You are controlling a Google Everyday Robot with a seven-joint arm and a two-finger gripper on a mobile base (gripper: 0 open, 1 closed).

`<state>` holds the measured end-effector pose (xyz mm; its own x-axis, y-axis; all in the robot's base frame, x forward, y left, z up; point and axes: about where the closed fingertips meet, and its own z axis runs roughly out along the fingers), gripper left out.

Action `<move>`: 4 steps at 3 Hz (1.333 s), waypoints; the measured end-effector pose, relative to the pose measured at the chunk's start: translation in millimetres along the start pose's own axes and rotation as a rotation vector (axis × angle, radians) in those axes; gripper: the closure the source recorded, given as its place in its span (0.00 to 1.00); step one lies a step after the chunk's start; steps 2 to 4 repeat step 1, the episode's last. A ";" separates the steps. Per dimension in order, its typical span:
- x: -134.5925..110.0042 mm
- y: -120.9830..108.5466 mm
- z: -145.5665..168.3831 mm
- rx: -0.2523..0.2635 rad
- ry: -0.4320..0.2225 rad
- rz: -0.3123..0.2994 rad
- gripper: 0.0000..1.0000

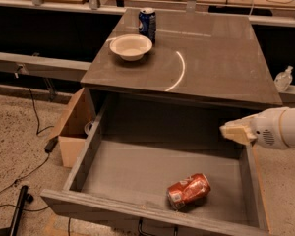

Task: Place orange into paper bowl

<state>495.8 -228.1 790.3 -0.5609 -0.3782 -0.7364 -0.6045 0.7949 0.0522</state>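
The tool (237, 131) hangs at the right side of the open drawer (128, 171), well apart from the orange can (188, 191) (which lies on its side near the drawer's front wall). Whether the tool is open or closed I cannot tell. The paper bowl (131, 46) sits upright on the worktop (221, 68), just beside a blue can (147, 23).

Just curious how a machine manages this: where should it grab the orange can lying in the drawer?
Around the middle of the orange can, from straight above. It lies on its side near the front wall of the drawer, so its rounded flanks are free to pinch across. The gripper sits to the right, by the side wall, apart from the can.
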 end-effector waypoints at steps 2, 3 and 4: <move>-0.6 -1.2 -1.5 0.003 -0.001 0.000 0.95; -0.6 -1.2 -1.5 0.003 -0.001 0.000 0.95; -0.6 -1.2 -1.5 0.003 -0.001 0.000 0.95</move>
